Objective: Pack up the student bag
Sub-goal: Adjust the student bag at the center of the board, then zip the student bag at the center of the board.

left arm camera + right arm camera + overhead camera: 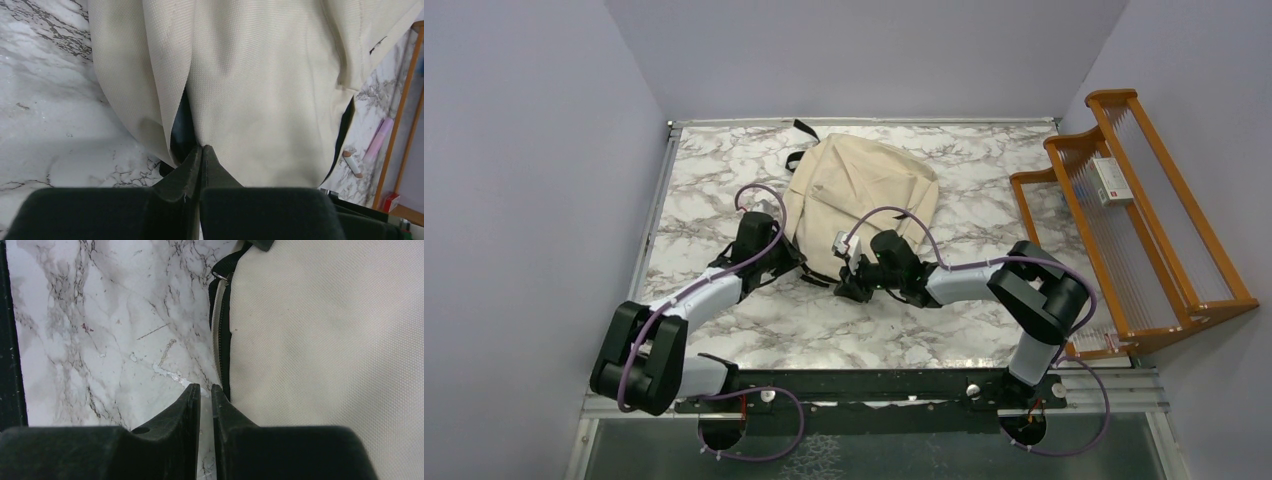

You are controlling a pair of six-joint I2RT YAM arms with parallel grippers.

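Opening student bag [864, 185]. Left gripper [202, 147] closed tight at bag edge; right gripper [205, 387] bit open, empty. Next: pull bag mouth wide.

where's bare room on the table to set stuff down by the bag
Bare marble table: left of the beige fabric backpack, right of it to the orange wooden rack, and along the near strip before the black base rail. Crowded at the backpack's near edge, where the left arm and right arm meet.

Overhead plus wrist close-ups of bag [859, 190]
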